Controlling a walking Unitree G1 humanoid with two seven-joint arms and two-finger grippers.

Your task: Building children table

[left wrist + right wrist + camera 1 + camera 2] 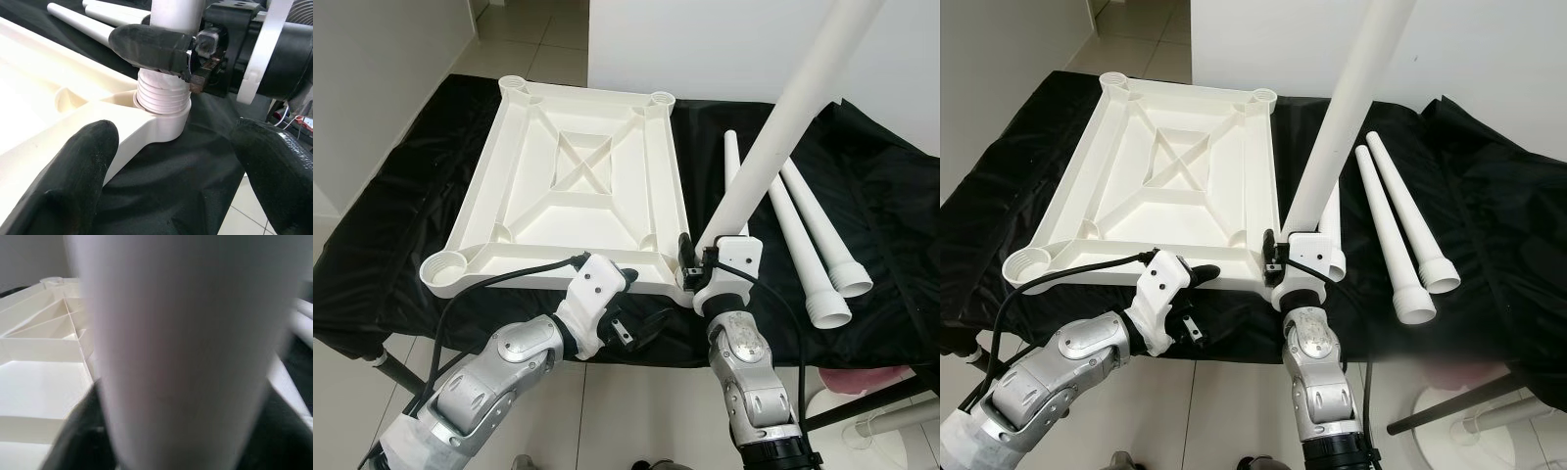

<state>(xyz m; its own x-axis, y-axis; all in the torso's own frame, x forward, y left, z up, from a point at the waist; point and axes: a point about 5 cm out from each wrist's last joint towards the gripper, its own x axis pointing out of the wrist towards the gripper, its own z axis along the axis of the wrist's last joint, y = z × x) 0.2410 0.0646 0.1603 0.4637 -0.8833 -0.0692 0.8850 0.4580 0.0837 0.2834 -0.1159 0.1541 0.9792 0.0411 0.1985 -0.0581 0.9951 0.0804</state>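
Observation:
A white plastic tabletop (524, 211) lies upside down on a black cloth. My right gripper (705, 262) is shut on a long white leg (783, 127) that stands tilted in the tabletop's near right corner socket (161, 125). The leg's threaded end (164, 95) sits partly in that socket. My left gripper (641, 305) is open just left of the socket, at the tabletop's front edge, with its fingers (73, 181) holding nothing. The leg (186, 347) fills most of the right wrist view.
Loose white legs (813, 230) lie on the black cloth (401, 235) to the right of the tabletop, one more (732, 166) behind the held leg. A white wall (724, 39) stands behind. Tiled floor (626, 411) and a black stand leg (862, 406) lie below the front edge.

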